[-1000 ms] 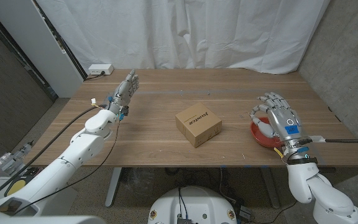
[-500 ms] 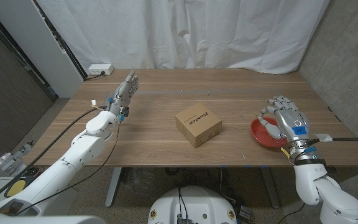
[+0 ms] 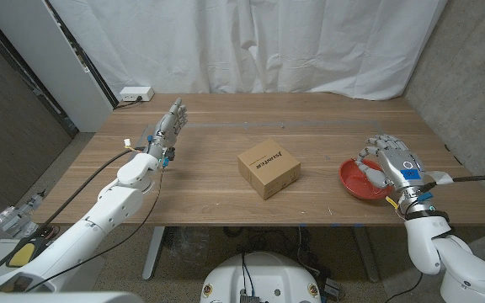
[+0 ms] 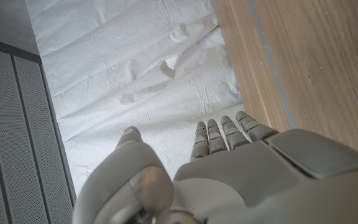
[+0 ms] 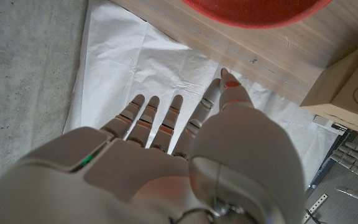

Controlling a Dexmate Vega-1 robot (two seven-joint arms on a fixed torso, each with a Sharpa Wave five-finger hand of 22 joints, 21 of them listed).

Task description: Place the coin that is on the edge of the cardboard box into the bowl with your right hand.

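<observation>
At the far left of the surface (image 3: 226, 181), the left hand (image 3: 168, 126) reaches out from its arm with its fingers (image 3: 175, 114) straight and close together, holding nothing. The left wrist view shows the same hand (image 4: 229, 174) from behind, fingers side by side and extended over the wooden edge toward the white curtain (image 4: 135, 74). A white power strip (image 3: 135, 93) lies on the far left corner, beyond that hand.

Near the middle stands the cardboard box (image 3: 269, 168), closed, turned at an angle to the surface's edges, with a printed mark on its top. No coin can be made out on its rim at this size, so where the coin lies cannot be told.

To the right, well apart from the box, sits the red bowl (image 3: 356, 179), close to the near right edge. Whether anything lies inside it cannot be told. The right hand (image 3: 394, 164) stands just right of the bowl, overlapping its right rim in the head view, with its thumb and index finger pinched together, most likely on a small thing. In the right wrist view that hand (image 5: 166, 162) shows its back with the other fingers apart, pointing past the surface's edge, with the bowl (image 5: 253, 11) and a corner of the box (image 5: 350, 81) beyond it.
</observation>
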